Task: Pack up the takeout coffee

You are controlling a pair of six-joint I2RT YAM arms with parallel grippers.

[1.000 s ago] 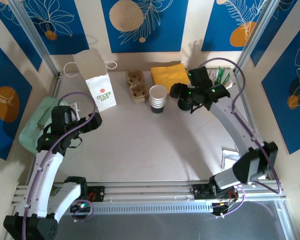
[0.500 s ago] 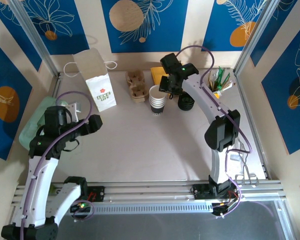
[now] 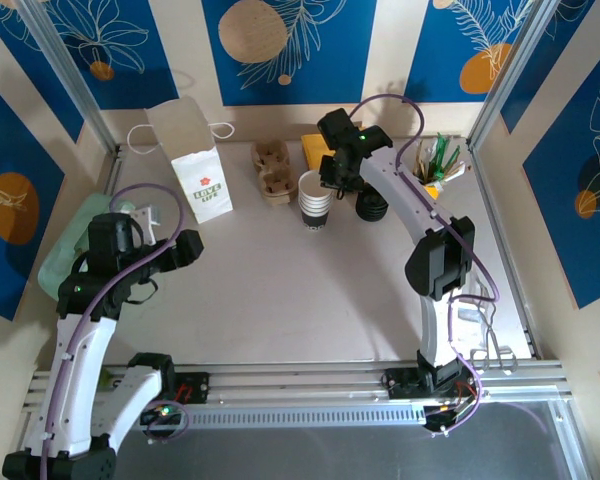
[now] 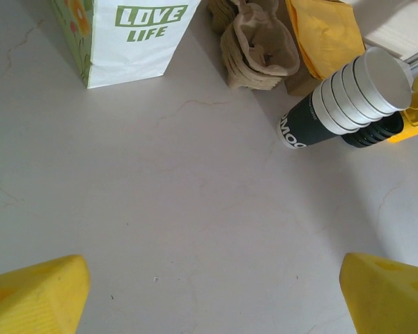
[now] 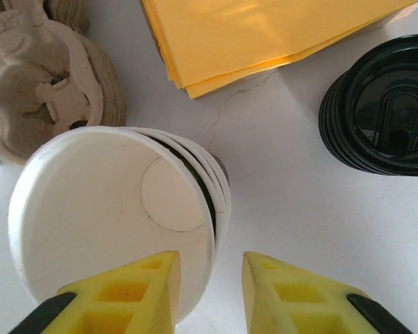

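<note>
1. left gripper (image 3: 185, 248): released, jaws spread wide, nothing between them. Poised over the bare left part of the table (image 3: 300, 290), well apart from every item below. Yellow fingertips (image 4: 35, 292) at the lower corners of the left wrist view.

2. right gripper (image 5: 209, 259): over the stack of paper cups (image 5: 104, 209) at the far middle of the table. Jaws narrowed and set either side of the top cup's wall, one finger over the open mouth, the other outside the rim. Clamped on the wall or just short of it: cannot tell.

3. stack of paper cups: lidless, nested, upright, white inside. Dark body with white lettering showing on the lowest. Just right of the pulp cup carriers (image 3: 272, 170), just left of the pile of black lids (image 3: 372, 205).

4. pile of black lids: round, stacked flat, apart from the cups, near the front edge of the yellow napkins (image 5: 265, 35).

5. yellow napkins: flat pile at the far edge, behind cups and lids.

6. pulp cup carriers: brown, nested, between the paper bag (image 3: 202, 180) and the cup stack.

7. paper bag: white, upright, green "LOVE LIFE" print, cord handles, far left of the table.

8. takeout coffee: no cup closed with a lid in view; whereabouts not to be told from these views.

9. holder of green sticks (image 3: 440, 160): far right corner, exact kind unclear.
</note>
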